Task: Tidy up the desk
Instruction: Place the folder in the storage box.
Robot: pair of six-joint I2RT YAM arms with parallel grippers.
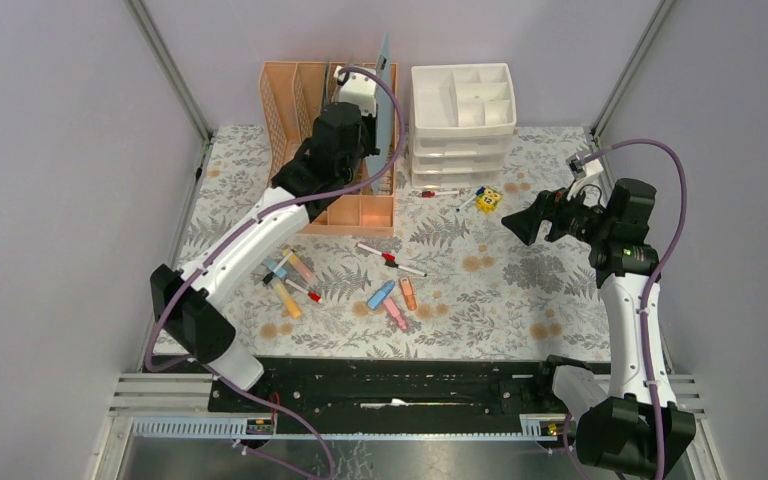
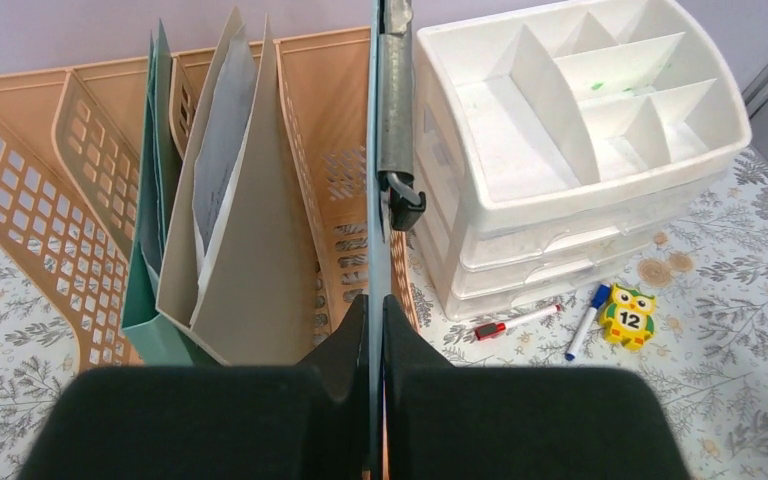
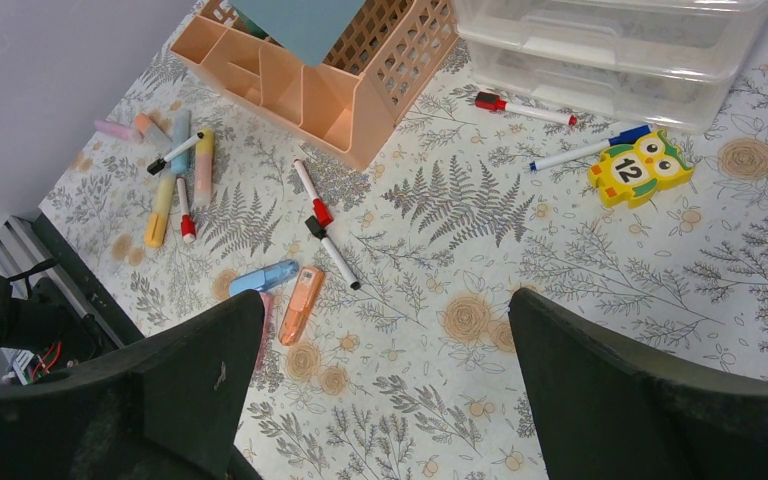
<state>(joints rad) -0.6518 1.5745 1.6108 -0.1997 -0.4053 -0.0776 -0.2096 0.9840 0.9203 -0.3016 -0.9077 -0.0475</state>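
Observation:
The desk point(image 1: 520, 290) wears a pale cloth with fern leaves and orange flowers. My left gripper point(image 2: 375, 310) is shut on the side edge of a thin blue clipboard point(image 2: 374, 150), holding it upright over the right end of the peach file rack point(image 2: 330, 100); its metal clip point(image 2: 396, 120) faces the white drawer unit point(image 2: 560, 150). From above, the clipboard point(image 1: 385, 90) stands at the rack's right end. My right gripper point(image 1: 515, 225) hovers open over the desk's right side, with only bare cloth point(image 3: 580, 260) between its fingers point(image 3: 210, 350).
Highlighters point(image 1: 285, 285) and markers point(image 1: 390, 257) lie scattered at the front centre, with blue, orange and pink ones point(image 3: 300, 300) near my right gripper. A red-capped marker point(image 3: 520, 108), a blue pen point(image 3: 585, 150) and a yellow owl figure point(image 3: 640, 167) lie before the drawer unit point(image 1: 460, 100). A few folders stand in the rack.

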